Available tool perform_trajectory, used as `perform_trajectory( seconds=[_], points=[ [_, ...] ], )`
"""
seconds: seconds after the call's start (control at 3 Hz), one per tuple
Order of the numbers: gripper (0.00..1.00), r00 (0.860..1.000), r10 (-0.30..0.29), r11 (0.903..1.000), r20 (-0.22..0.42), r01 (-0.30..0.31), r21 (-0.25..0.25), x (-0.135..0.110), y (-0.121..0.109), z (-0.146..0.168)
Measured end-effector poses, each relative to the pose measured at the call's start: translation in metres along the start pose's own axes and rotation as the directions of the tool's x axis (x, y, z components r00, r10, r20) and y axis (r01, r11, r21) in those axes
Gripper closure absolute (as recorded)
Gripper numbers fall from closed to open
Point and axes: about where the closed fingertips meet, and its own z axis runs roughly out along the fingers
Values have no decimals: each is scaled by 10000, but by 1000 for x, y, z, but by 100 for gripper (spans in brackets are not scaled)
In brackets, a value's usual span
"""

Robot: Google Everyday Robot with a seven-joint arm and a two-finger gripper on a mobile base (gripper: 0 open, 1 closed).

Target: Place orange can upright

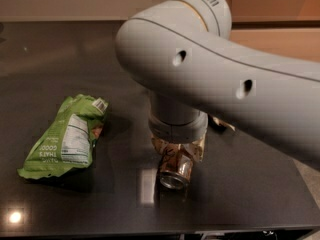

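The orange can (175, 173) lies tilted on the dark table (60, 59), its silver end facing the front edge. My gripper (178, 155) comes down from the big grey arm (215, 79) right over the can. Its cream fingers (198, 149) are closing in on both sides of the can's coppery body, not yet shut on it. The gripper hides the can's upper part.
A green snack bag (67, 136) lies flat to the left of the can, about a hand's width away. The table's front edge runs some way below the can, and its right edge is well off to the right. A beige wall stands behind.
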Motion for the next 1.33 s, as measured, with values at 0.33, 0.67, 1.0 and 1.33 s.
perform_trajectory(
  seconds=[0.33,0.67,1.0,1.33],
  points=[
    [88,9906,-1225,9924,609,1218,150,-15,6,-20],
    [100,9504,-2771,9607,1412,2766,233,-38,11,-40],
    [100,8823,-4064,9098,2374,4147,162,-57,15,-56],
    [100,7718,-5278,8273,3547,5616,91,-72,29,-68]
  ],
)
